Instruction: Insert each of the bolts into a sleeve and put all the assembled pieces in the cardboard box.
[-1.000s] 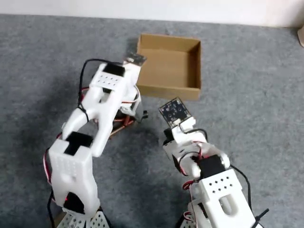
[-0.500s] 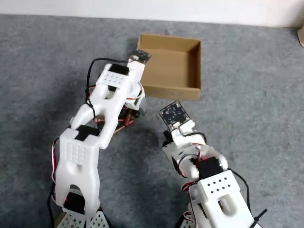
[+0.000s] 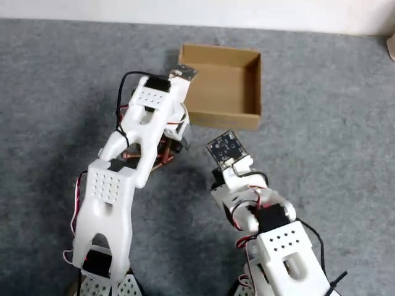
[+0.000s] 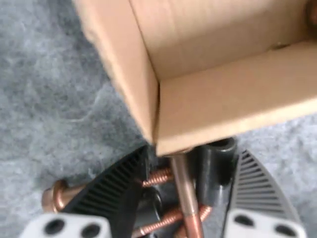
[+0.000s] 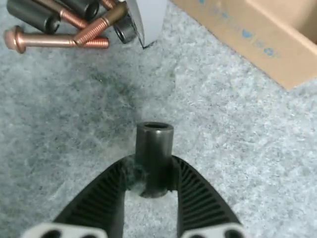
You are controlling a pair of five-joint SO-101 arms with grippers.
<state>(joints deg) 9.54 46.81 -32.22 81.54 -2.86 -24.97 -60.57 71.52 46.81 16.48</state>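
Two grippers logged.

Left gripper (image 4: pixel 193 159): jaws spread wide, straddling a copper bolt (image 4: pixel 184 193) and a dark sleeve (image 4: pixel 218 161) that lie on the grey mat (image 3: pixel 321 185). I cannot tell whether either jaw presses them. It sits right at a corner of the cardboard box (image 4: pixel 223 99), the 7 o'clock corner in the high view.

Right gripper (image 5: pixel 151 169): closed narrow on a second sleeve (image 5: pixel 154 141), whose open bore points out past the fingertips. It is at about 6 o'clock from the box and apart from it.

Loose bolts (image 5: pixel 54 39) are heaped at 8 o'clock from the box.
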